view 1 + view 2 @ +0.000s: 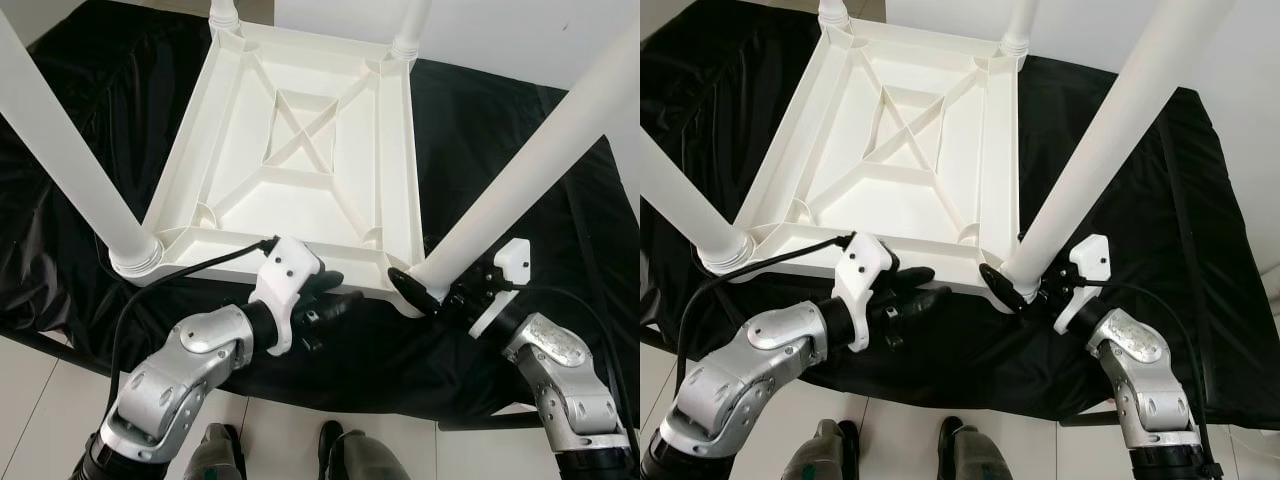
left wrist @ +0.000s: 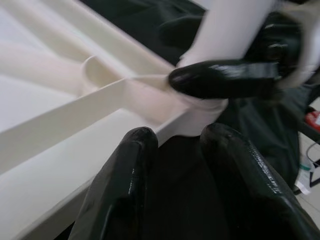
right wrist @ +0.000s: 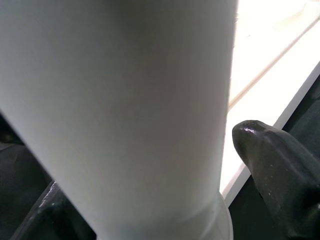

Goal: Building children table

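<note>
A white plastic children's table (image 1: 190,170) lies upside down on a black cloth, its ribbed underside facing up. Its legs stand up from the corners. My right gripper (image 1: 433,290) is shut on the base of the near-right leg (image 1: 520,180), where it meets the corner socket. In the right wrist view that leg (image 3: 125,100) sits between the black fingers (image 3: 280,170). My left gripper (image 1: 335,292) hovers just off the table's near rim, left of that corner. Its fingers (image 2: 125,180) are slightly apart with nothing between them.
The black cloth (image 1: 500,110) covers a raised work surface under the table and reaches past it on every side. The near-left leg (image 1: 60,150) rises steeply towards me. Pale floor tiles (image 1: 30,390) and my feet (image 1: 330,445) lie at the near edge.
</note>
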